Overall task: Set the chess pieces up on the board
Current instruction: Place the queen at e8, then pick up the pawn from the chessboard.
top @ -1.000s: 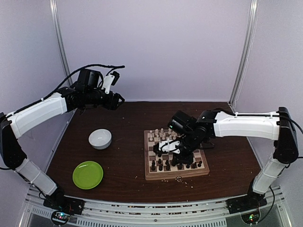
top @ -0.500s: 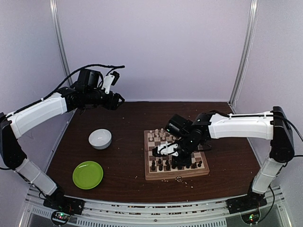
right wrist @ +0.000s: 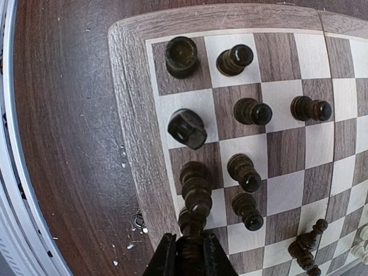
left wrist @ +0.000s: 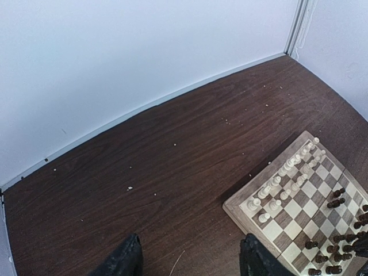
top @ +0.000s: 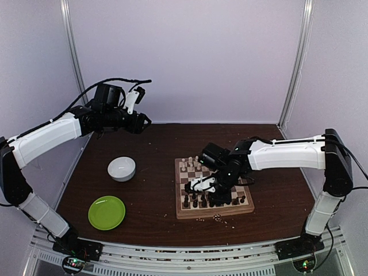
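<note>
Right arm point(top: 287, 154) came down slightly over the board point(right wrist: 135, 103) since a second ago. Its elbow tucked in and the wrist dropped toward the near rows. Left arm point(top: 46, 138) didn't move; it was parked high at far left.

Right gripper point(right wrist: 191, 259) was pinching one dark piece point(right wrist: 191, 233) between its tips. The piece's long axis was upright, in line with the fingers.

Key relation: the piece hung directly over the board's near row, a few squares in from the near-left corner and just right of a tall dark piece point(right wrist: 196, 187) already standing there. I'd say the next move is straight down. The risk is clipping that neighbour, since they looked nearly touching.

The right arm was on the job. Left gripper point(left wrist: 190, 261) was well away, spread and empty, looking down at the far-left surface point(left wrist: 172, 149).

Counts:
- 1 board, on the surface right of centre.
- Dark pieces point(right wrist: 244, 172): about nine visible on the near-left squares, plus the held one. One near the wrist view's lower right looked tipped over.
- Cream pieces point(left wrist: 282, 178): two rows on the far side, too small to count exactly.
- 1 white bowl point(top: 122, 168) and 1 green plate point(top: 107, 212), both left of the board.
</note>
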Robot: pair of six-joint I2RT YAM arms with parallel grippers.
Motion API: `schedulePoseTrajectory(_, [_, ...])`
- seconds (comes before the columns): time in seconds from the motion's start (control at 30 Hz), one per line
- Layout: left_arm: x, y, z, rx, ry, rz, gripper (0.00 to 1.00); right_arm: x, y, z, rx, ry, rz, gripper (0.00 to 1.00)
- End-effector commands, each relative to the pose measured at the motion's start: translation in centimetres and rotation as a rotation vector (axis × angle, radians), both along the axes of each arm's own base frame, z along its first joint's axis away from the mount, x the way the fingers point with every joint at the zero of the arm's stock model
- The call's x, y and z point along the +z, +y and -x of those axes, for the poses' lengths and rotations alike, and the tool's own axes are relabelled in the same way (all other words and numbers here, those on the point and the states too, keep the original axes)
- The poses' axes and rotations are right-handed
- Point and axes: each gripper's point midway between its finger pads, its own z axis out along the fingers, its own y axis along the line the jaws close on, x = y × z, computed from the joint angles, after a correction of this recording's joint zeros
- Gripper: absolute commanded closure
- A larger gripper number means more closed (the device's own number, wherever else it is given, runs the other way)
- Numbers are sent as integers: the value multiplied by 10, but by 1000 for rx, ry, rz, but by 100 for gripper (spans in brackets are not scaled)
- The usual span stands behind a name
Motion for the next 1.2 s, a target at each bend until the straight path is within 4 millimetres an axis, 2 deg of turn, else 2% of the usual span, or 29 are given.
schedulePoseTrajectory(0.0, [14, -3, -4, -3, -34, 32, 41, -4, 4, -5, -8, -19, 6, 91])
schedulePoseTrajectory(0.23, [12, -4, -5, -7, -27, 29, 41, -5, 5, -6, -16, -20, 9, 81])
schedulePoseTrajectory(0.33, [12, -5, -5, -7, -26, 29, 41, 4, 5, -6, -23, -26, -8, 74])
schedulePoseTrajectory(0.6, [11, -5, -5, -7, -25, 26, 41, 65, 8, -7, -28, -25, -110, 67])
schedulePoseTrajectory(0.73, [12, -4, -5, -4, -29, 24, 41, 87, 18, -35, -92, -37, -177, 67])
schedulePoseTrajectory(0.93, [15, -3, -4, -2, -35, 25, 41, 71, 34, -65, -130, -58, -107, 67])
schedulePoseTrajectory(1.17, [19, -1, -2, -2, -43, 27, 41, 39, 51, -75, -143, 1, -57, 64])
